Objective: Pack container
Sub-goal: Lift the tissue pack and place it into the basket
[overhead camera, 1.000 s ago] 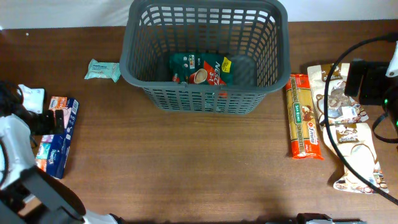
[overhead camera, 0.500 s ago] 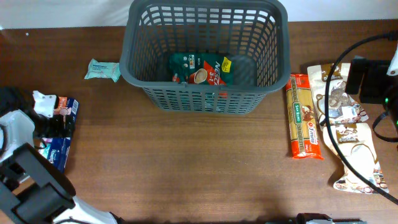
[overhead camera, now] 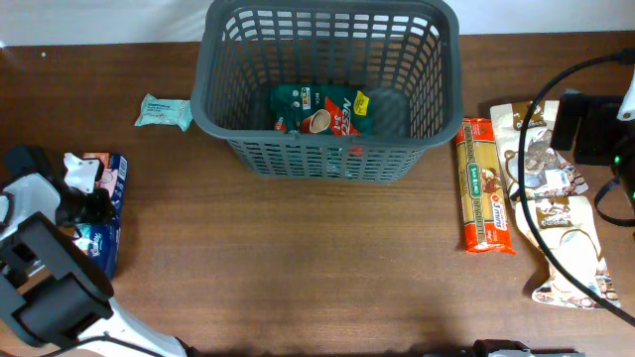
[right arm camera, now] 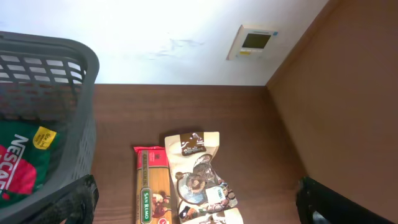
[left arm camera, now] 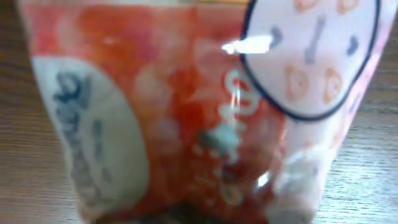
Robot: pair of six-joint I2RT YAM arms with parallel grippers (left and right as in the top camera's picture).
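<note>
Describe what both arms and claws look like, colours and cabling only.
Left arm: white rounded links joined to black blocky housings. The left claw shows a white piece on black. Right arm: black boxy body, thick black cables looping from it, a small green light. Its fingers are black. No markings legible.

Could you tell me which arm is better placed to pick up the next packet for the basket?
Left. The left pincer is right at the blue-and-orange packet, which fills its wrist view. The right pincer, though open, hangs well above the pasta pack, touching nothing.
</note>
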